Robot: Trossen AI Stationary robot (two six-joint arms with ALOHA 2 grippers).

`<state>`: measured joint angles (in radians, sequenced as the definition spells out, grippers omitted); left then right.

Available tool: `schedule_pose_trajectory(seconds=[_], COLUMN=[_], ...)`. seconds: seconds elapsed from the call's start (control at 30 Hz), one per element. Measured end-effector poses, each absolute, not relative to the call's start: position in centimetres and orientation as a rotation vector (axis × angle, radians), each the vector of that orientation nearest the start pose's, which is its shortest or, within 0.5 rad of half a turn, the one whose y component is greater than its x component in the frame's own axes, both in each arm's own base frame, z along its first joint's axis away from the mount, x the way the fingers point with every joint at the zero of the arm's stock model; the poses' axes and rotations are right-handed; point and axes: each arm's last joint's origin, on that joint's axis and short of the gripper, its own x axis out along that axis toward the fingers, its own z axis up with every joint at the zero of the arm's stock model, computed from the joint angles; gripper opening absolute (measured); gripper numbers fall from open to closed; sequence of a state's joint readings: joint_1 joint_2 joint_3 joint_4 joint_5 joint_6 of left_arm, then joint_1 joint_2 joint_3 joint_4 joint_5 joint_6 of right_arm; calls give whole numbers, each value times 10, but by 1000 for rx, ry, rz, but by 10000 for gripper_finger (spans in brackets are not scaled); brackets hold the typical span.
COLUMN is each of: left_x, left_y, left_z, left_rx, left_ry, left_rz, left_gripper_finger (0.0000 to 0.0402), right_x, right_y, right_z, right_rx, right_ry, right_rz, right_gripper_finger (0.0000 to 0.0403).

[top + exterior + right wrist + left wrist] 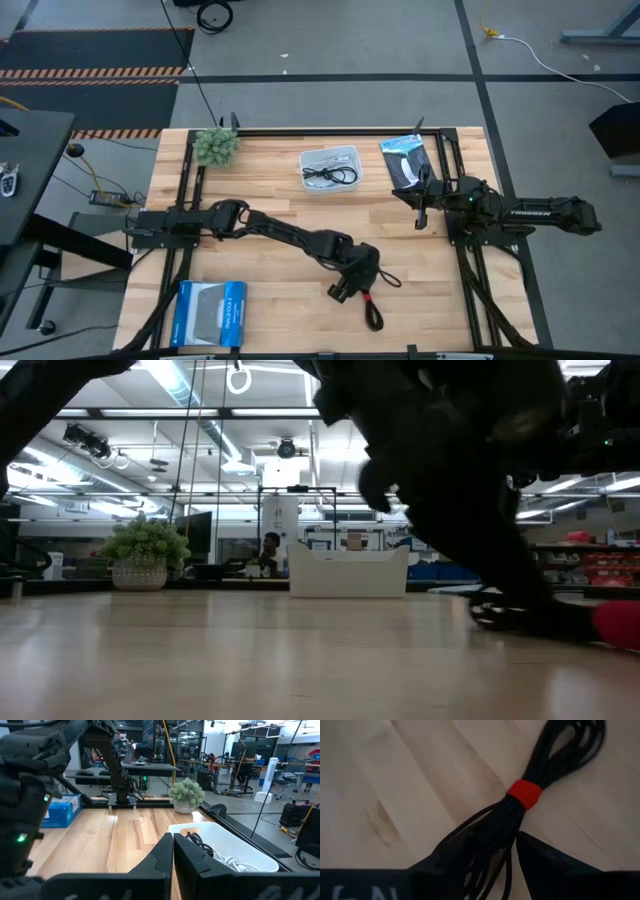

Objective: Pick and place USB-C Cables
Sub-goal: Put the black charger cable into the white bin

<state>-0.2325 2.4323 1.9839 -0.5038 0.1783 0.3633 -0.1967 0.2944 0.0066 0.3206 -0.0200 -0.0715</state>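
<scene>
A black USB-C cable bundle with a red band [525, 794] lies flat on the wooden table [270, 180], near its front edge and right of the middle [372, 305]. My left gripper [492, 836] is down at the bundle's looped end, slanting downward and part shut. One finger is on each side of the strands. A white bin [304, 168] at the table's back holds a black cable [330, 176] and a white cable [235, 862]. My right gripper [173, 851] waits shut at the right, short of the bin. My left gripper has its two fingers [540, 862] on either side of the black bundle's looped end [492, 852], on the near side of the red band. It comes slanting down from the table's left. The cable lies on the table. Whether the fingers touch the strands, I cannot tell.
A blue box [210, 312] lies at the front left. A small potted plant [215, 147] stands at the back left. A black-and-white packet [405, 160] lies right of the bin. Black frame rails [190, 200] run along both table sides. Bare wood lies between the cable and the bin.
</scene>
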Motion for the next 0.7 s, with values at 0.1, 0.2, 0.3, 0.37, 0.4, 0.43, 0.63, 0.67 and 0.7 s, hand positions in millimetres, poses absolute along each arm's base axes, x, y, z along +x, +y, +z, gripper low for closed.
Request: schedule_pose_trajectory(seconds=[0.1,0.2,0.3,0.37,0.4,0.43,0.63,0.67,0.7], left_x=[503,501,500,502,501,502,501,500,499], left_y=[-124,-124,-124,-125,-125,-125,-137,-139,-140], left_z=[151,158,170,178,179,180,180,179,179], left_rx=[352,352,363,370,369,365,366,368,369], left_ry=[915,916,873,834,832,816,805,811,812], left_rz=[-549,-550,-551,-550,-550,-545,-560,-565,-568], left_gripper_finger=[172,172,172,172,172,172,189,197,207], right_x=[114,114,114,114,114,114,114,114,114], right_y=[-22,-22,-22,-22,-22,-22,-22,-22,-22], right_z=[171,171,171,171,171,171,171,171,171], right_rx=[-75,-75,-75,-75,-75,-75,-75,-74,-75], right_ry=[-26,-26,-26,-27,-27,-25,-26,-26,-26], right_rz=[-178,-178,-179,-178,-178,-178,-178,-178,-178], right_gripper_finger=[20,20,20,20,20,20,20,20,20])
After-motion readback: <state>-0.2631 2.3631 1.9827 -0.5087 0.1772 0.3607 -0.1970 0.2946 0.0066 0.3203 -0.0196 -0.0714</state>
